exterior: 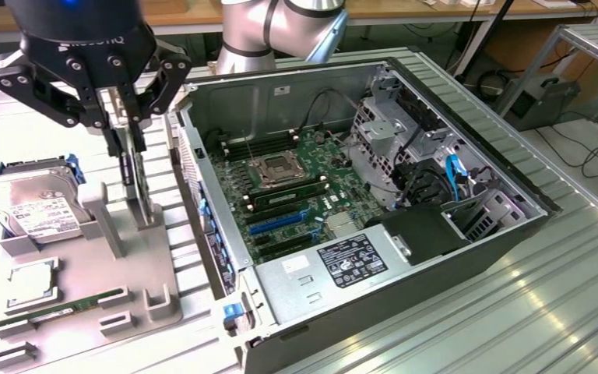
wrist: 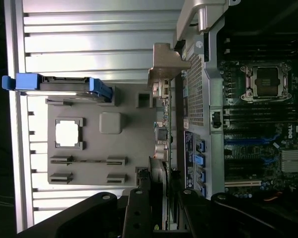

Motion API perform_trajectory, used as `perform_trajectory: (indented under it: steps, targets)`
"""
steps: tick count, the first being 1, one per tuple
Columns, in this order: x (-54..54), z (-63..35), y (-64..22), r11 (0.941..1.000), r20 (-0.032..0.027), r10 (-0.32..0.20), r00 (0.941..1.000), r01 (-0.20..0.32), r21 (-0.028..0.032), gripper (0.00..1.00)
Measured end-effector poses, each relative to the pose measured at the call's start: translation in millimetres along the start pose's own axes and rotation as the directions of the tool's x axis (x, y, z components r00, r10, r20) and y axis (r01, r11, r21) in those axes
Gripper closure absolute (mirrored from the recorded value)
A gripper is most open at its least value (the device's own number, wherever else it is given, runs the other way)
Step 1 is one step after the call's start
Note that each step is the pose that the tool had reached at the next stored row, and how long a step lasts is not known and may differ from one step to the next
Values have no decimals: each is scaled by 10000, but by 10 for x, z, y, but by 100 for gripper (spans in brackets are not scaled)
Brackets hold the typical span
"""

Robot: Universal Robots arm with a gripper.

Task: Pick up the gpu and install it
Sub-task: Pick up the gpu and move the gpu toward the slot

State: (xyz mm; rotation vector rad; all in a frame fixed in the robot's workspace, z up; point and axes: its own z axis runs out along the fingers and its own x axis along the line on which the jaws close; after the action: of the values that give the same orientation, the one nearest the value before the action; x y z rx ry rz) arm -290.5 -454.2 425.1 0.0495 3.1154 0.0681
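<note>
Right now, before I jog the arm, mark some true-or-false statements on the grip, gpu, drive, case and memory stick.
1. The case is open, with the motherboard exposed. True.
2. The gripper is shut on the gpu. True.
3. The gpu sits in a motherboard slot. False: it stands upright at the gray tray, outside the case.
4. The drive is mounted in the case. False: the hard drive is in the tray, at the exterior view's left.
5. A memory stick lies on the tray. True.

open computer case, hard drive, grey parts holder, memory stick
</note>
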Motion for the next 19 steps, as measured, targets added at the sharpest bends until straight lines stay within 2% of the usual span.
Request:
perform_trajectory:
  steps: [19]
  targets:
    - [-46,2,1,10000,1,0,10000,0,4,74]
